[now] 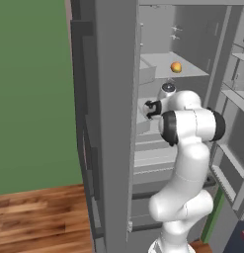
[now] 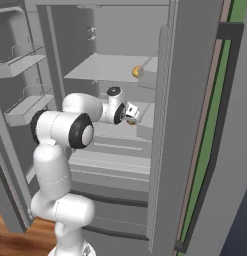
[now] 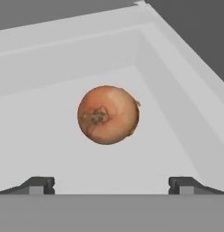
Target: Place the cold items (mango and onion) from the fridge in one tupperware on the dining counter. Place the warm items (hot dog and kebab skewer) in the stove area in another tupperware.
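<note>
The onion [image 3: 108, 114] is round, orange-brown, with a darker rough tuft at the middle of the face turned toward the hand camera and a small wisp at its right edge. It lies on the pale floor of a fridge shelf [image 3: 50, 149], with the shelf's back and side walls behind and to the right of it. The gripper [image 3: 111, 185] stands wide and holds nothing; the onion sits ahead of it, apart from both fingertips [image 3: 40, 185] and about centred between them. In the right base view the gripper [image 2: 131, 114] reaches into the open fridge [image 2: 115, 65]. The mango [image 1: 176, 67] lies on the fridge shelf above.
</note>
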